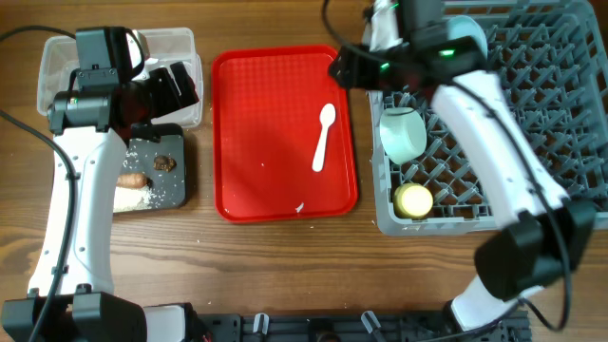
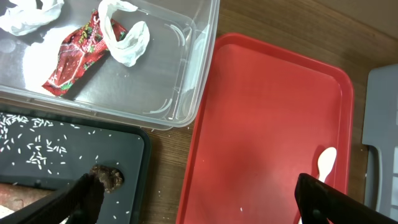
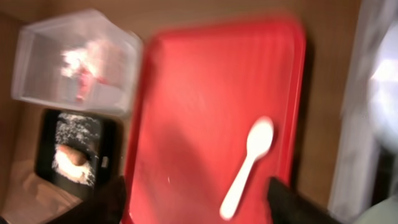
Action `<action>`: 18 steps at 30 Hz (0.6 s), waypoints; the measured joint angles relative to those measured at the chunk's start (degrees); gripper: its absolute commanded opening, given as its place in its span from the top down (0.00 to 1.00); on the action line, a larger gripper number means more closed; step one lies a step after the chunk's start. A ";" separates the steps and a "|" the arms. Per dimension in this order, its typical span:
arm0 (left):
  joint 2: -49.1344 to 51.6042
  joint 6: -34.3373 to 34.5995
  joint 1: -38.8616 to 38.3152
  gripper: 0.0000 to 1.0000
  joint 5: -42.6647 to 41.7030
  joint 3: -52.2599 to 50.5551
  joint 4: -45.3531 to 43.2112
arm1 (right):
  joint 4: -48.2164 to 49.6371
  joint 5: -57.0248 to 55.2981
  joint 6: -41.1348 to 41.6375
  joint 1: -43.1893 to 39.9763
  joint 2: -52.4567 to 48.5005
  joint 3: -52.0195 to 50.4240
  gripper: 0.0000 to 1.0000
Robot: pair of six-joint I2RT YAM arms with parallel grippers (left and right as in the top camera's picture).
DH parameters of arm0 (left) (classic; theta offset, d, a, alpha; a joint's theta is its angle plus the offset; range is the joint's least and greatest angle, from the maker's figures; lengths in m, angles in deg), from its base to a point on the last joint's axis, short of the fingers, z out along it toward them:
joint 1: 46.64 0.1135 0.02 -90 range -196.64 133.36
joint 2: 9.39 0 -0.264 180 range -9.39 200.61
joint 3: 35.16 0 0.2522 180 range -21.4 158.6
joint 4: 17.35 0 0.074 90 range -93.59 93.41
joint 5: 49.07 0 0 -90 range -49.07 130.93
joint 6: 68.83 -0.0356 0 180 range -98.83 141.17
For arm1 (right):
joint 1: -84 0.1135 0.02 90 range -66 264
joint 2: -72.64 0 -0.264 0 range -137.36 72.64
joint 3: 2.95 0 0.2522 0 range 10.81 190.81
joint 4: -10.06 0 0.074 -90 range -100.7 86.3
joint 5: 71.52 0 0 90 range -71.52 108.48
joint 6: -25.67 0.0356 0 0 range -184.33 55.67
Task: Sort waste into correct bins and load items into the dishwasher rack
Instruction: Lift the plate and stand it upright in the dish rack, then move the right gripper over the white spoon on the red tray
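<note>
red tray (image 1: pixel 275 133), white spoon (image 1: pixel 323 139), grey lattice rack (image 1: pixel 570 76)

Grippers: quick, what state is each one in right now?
Left gripper: open, jaws wide apart, holding nothing.
Right gripper: open, nothing between the jaws, though the wrist view is blurred.

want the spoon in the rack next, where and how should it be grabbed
Take the white spoon by the middle of its thin straight handle, coming straight down from above and closing across its width. It lies flat on the red tray, bowl end wider and rounded, with bare tray either side.
</note>
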 measured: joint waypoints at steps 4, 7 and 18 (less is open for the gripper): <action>0.00 0.00 0.00 0.00 0.02 0.00 0.00 | -0.94 -5.57 6.93 4.81 -4.96 -0.66 0.41; 0.00 0.00 0.00 0.00 0.02 0.00 -0.02 | -1.31 -8.98 10.62 7.26 -7.76 -0.66 0.43; 0.00 0.00 0.00 0.00 0.00 0.00 0.00 | -1.97 -13.88 17.14 8.61 -20.68 -0.79 0.49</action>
